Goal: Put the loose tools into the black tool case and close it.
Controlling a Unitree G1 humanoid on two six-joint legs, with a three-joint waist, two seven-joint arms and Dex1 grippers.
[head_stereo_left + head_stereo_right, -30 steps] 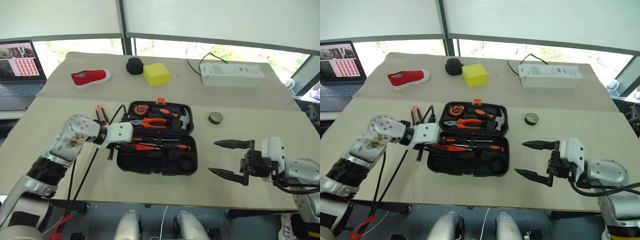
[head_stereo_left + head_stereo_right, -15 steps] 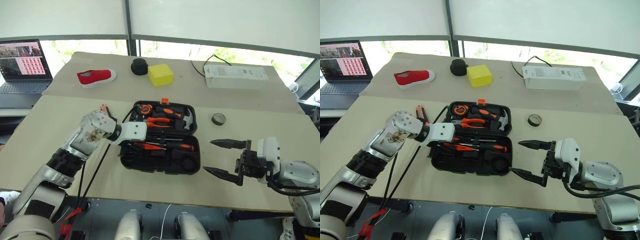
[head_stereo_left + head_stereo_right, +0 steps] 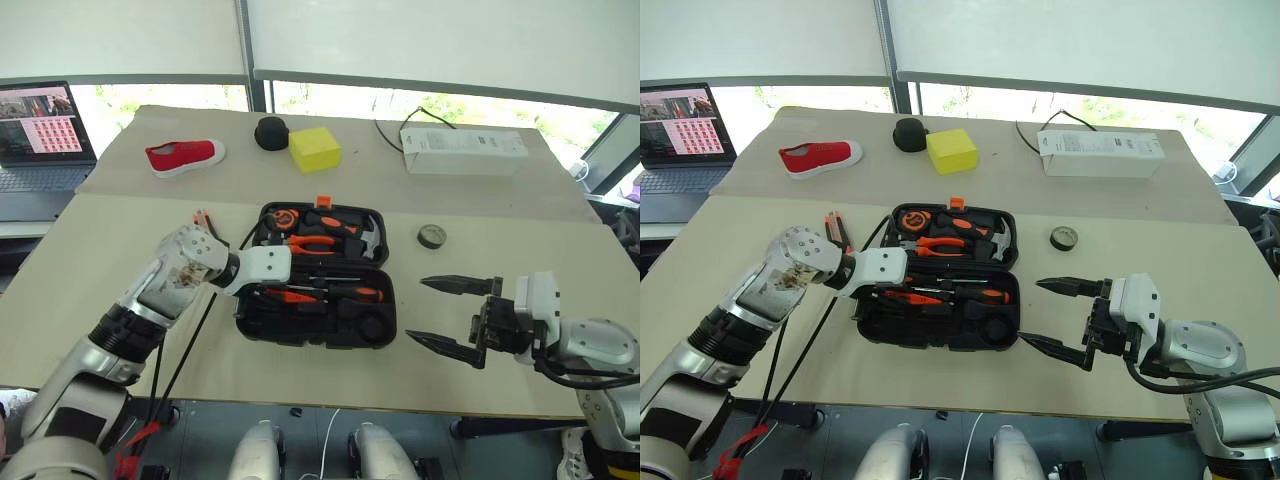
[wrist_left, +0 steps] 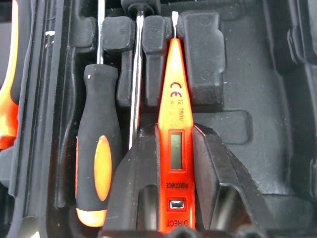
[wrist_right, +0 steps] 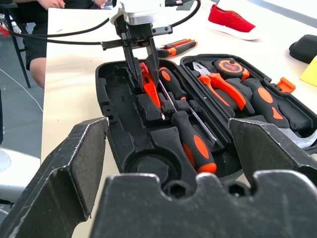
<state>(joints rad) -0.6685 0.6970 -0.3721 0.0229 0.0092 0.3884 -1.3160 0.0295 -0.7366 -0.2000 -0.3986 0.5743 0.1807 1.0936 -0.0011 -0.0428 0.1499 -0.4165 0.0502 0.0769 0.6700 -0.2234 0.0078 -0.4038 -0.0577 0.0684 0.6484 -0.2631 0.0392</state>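
Orange plastic is showing between my left fingers [image 4: 141, 188]: the tester screwdriver [image 4: 175, 124] is lying in the black tool case [image 3: 318, 335], and in the left wrist view my two pads are flanking its body at the little display window, close against both sides; I cannot tell whether they are still pinching it or just letting go. That close view is giving the tester's long axis plainly, metal tip pointing away from my wrist, parallel to a black-and-orange screwdriver [image 4: 96, 163] seated just beside it and a bare shaft between them. From my head camera I am seeing what the wrist hides: the case is lying open at the surface's [image 3: 90, 260] centre, its far half holding pliers [image 3: 305, 242], and the screwdrivers' long axes are running from 9 toward 3 o'clock. A utility knife [image 3: 203, 222] is lying outside at about 10 o'clock from the case, a tape roll [image 3: 431, 236] at about 2 o'clock. My right fingers [image 3: 445, 312] are hanging spread wide at the case's 3 o'clock side, grasping nothing.
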